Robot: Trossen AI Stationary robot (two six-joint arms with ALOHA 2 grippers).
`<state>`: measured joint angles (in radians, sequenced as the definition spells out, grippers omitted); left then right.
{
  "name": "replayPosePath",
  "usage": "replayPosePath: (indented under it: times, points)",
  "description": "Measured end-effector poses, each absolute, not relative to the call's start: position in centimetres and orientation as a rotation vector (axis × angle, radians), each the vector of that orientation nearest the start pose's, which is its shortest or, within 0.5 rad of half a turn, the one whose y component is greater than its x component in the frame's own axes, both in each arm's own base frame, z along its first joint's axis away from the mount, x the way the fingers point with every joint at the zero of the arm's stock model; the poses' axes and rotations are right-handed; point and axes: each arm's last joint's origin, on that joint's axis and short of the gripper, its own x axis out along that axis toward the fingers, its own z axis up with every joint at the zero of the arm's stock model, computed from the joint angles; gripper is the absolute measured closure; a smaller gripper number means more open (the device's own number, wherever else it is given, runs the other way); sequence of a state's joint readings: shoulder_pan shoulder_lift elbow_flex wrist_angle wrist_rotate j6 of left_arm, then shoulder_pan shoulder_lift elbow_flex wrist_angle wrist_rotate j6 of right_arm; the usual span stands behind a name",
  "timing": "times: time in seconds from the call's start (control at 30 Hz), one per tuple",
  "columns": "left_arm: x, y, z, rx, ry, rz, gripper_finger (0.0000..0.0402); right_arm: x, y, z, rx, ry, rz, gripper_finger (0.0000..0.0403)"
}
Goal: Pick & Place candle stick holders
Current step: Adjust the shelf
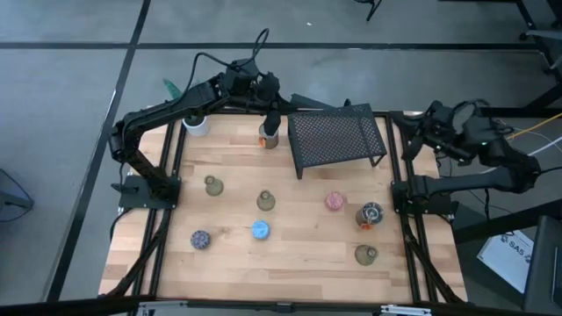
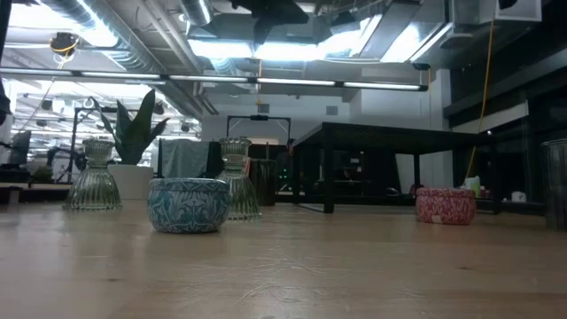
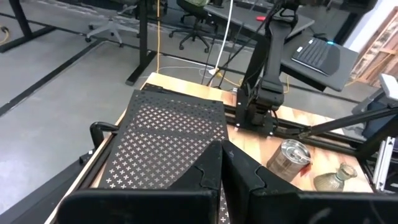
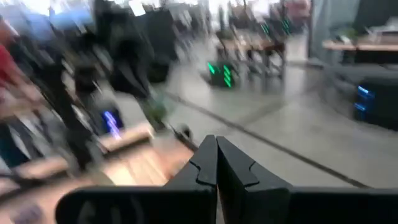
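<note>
Jaws closed, wrist shows silvery holder (image 3: pixel 288 159), perhaps dented

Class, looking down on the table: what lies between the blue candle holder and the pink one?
In the high view, only bare wood separates the blue candle holder from the pink one; nothing stands between them.

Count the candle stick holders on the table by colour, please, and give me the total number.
olive-green glass holders: 3
blue holder: 1
pink holder: 1
purple-speckled holder: 1
silvery holders with orange: 2
Total: 8
</note>
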<state>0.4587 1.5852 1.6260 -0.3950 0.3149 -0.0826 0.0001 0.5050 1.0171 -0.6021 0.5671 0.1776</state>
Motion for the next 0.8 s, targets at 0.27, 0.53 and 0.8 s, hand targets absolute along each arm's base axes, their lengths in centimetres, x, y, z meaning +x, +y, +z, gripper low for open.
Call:
replayPosePath:
  times: [0.27,0.53,0.8]
  points:
    - [32.3,15.0,40.6,-0.234,0.306,0.159,0.04,6.8,-2.0,37.7,0.186,0.49,-0.856,0.0402]
    - [32.4,15.0,40.7,-0.229,0.29,0.158,0.04,8.6,-2.3,36.8,0.196,0.627,-0.853,0.0403]
    - [32.4,14.9,40.7,-0.23,0.29,0.155,0.04,10.3,-2.6,38.5,0.21,0.491,-0.607,0.0403]
